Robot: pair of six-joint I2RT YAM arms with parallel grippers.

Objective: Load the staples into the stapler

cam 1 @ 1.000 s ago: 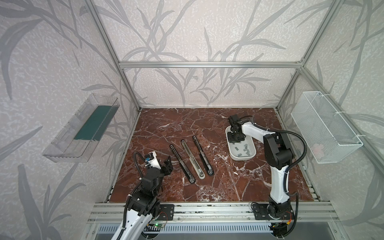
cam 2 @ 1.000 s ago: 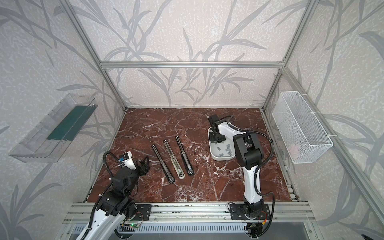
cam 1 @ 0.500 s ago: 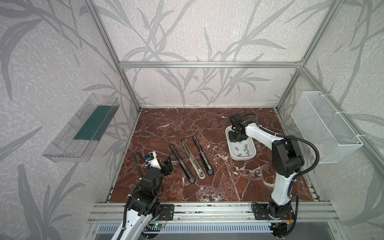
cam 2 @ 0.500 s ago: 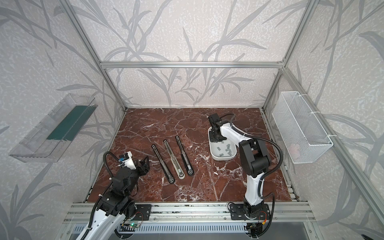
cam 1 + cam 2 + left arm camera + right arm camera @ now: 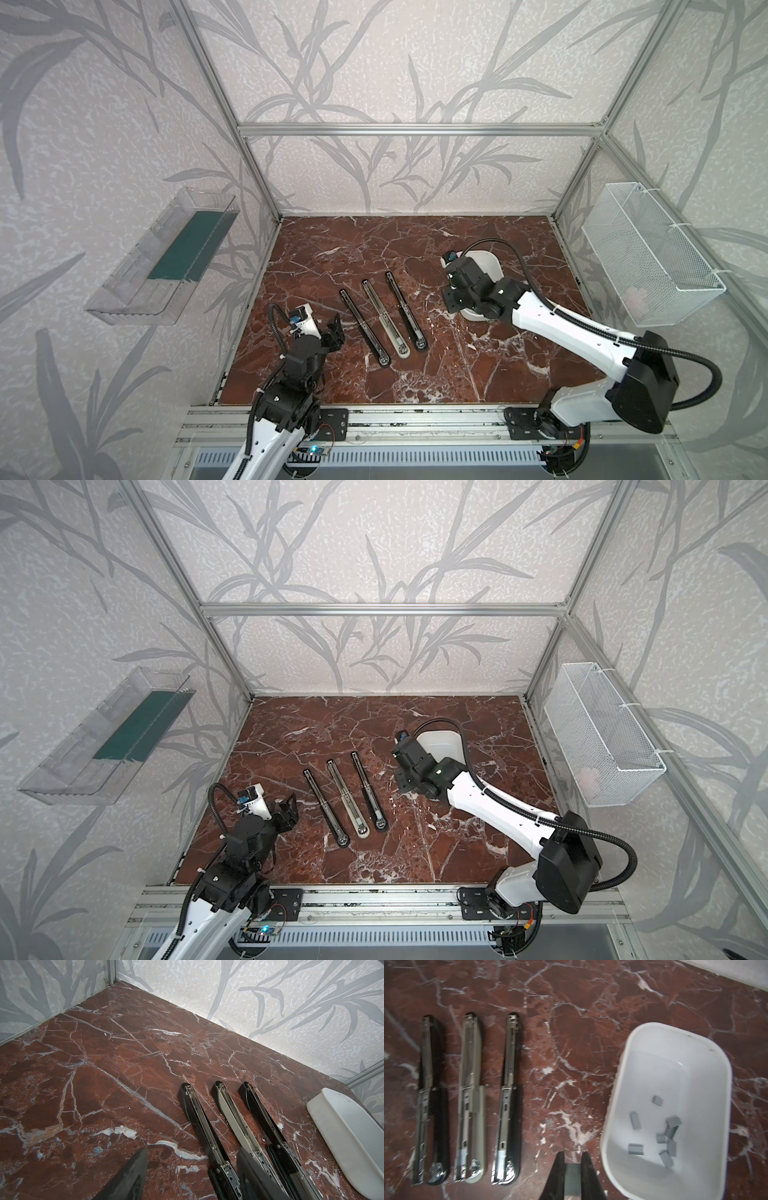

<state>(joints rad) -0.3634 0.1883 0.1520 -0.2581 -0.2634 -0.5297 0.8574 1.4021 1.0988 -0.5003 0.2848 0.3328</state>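
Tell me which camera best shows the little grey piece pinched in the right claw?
The right wrist view: the staple strip sits close up between the closed fingers of the right gripper. In both top views the gripper's body hides it. The left wrist view misses it, showing only staplers and the white tray.

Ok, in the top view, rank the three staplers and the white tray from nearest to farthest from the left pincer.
From the left pincer:
1. left black stapler, just beside it.
2. beige stapler, middle of the row.
3. right black stapler, far end of the row.
4. white tray, over on the right side.
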